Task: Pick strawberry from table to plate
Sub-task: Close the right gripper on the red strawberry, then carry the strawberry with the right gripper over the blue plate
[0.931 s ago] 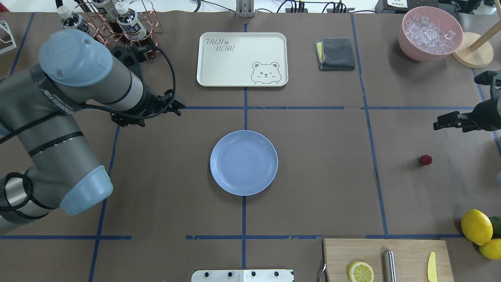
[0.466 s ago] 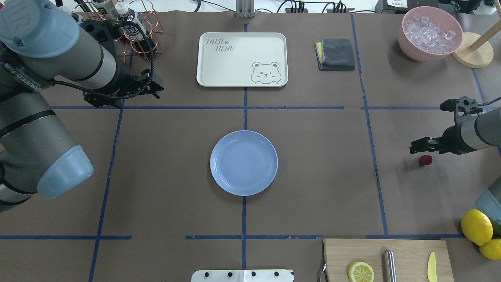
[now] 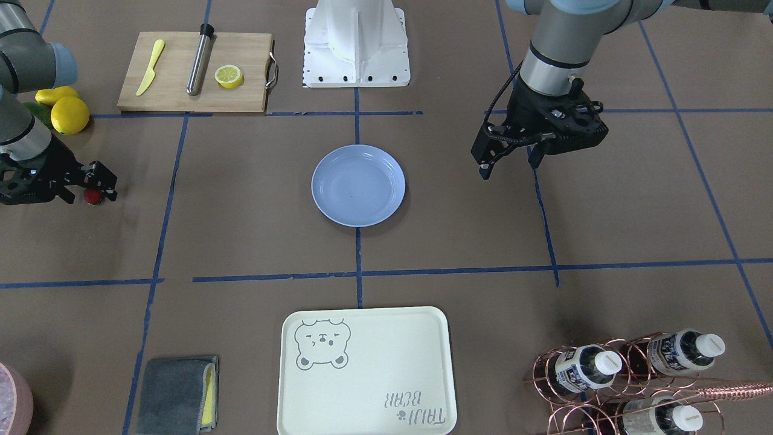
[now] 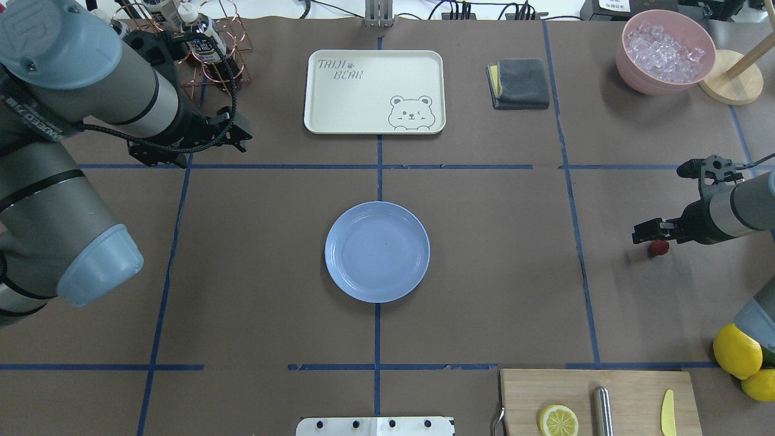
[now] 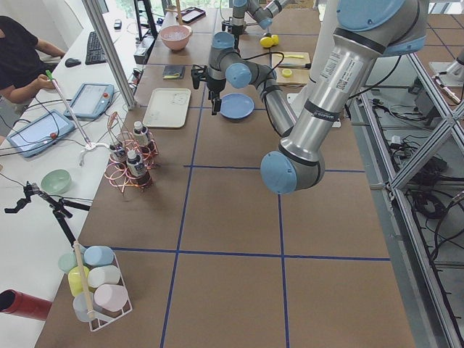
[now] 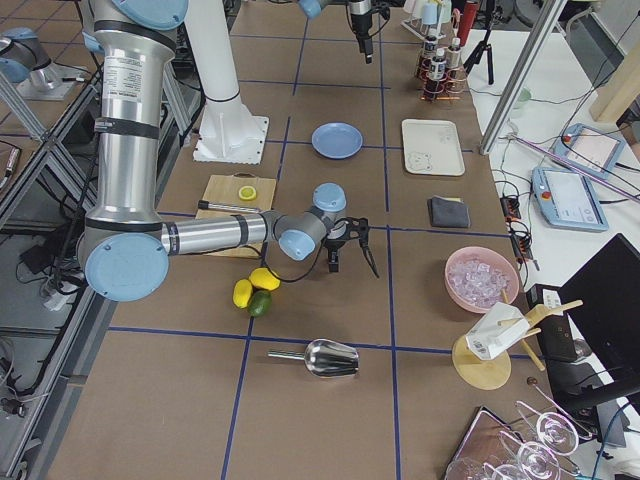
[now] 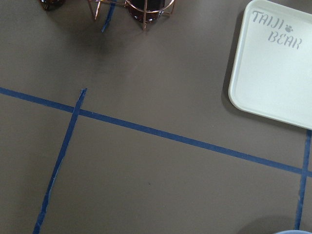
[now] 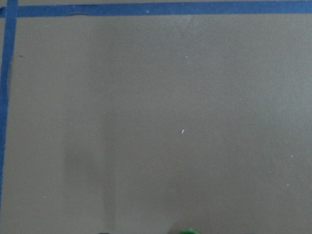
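The strawberry (image 4: pixel 659 247) is a tiny dark-red berry lying on the table (image 4: pixel 484 290) at the right side, also visible as the strawberry (image 3: pixel 92 197). My right gripper (image 4: pixel 646 237) hangs low directly over it, open, its fingers partly covering the berry without closing on it. The right wrist view catches only a green speck, the berry's cap (image 8: pixel 190 231), at its bottom edge. The light-blue plate (image 4: pixel 339 251) sits bare at the table's centre, far from the berry. My left gripper (image 4: pixel 241 138) stands open and holding nothing at the far left, near the bottle rack.
A cream bear-print tray (image 4: pixel 339 103) lies behind the plate. Further right are a grey cloth (image 4: pixel 519 83) and a pink bowl of ice (image 4: pixel 665 51). Lemons (image 4: pixel 736 350) and a cutting board (image 4: pixel 629 393) with a lemon half occupy the near right. A copper bottle rack (image 4: pixel 200 36) stands far left.
My right gripper has come in from the right edge and dropped onto the strawberry's spot. The left arm swung back toward the far left, then held still.
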Robot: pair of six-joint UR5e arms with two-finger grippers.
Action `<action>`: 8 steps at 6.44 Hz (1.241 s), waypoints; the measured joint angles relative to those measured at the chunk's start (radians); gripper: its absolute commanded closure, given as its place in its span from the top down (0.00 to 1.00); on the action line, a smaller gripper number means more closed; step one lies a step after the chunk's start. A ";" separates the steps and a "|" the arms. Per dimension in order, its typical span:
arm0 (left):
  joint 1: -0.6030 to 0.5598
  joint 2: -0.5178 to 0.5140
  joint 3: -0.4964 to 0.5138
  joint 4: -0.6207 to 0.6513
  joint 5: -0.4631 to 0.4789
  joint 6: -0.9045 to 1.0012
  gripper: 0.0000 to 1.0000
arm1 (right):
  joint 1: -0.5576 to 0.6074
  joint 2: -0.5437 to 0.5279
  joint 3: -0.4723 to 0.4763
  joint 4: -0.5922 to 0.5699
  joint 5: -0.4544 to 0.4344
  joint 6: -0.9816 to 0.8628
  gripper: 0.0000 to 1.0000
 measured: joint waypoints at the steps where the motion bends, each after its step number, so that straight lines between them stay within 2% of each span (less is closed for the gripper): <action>1: 0.000 0.000 0.000 0.000 0.000 0.000 1.00 | -0.001 -0.004 0.000 -0.001 0.000 0.000 0.63; 2: 0.000 0.000 0.000 0.000 0.000 0.000 1.00 | -0.001 -0.006 0.001 -0.001 0.000 0.000 0.48; 3: 0.000 0.000 0.000 0.000 0.000 -0.001 1.00 | -0.001 -0.007 0.003 -0.001 0.001 -0.001 0.13; 4: 0.000 0.000 0.000 0.000 0.000 -0.001 1.00 | 0.000 -0.008 0.006 -0.001 0.001 -0.001 0.00; 6: -0.001 0.000 0.000 0.000 0.000 -0.001 1.00 | 0.003 -0.022 0.031 -0.001 0.003 -0.009 0.00; 8: -0.008 0.014 -0.003 0.000 0.002 0.015 1.00 | 0.005 -0.042 0.125 -0.036 0.017 -0.012 0.00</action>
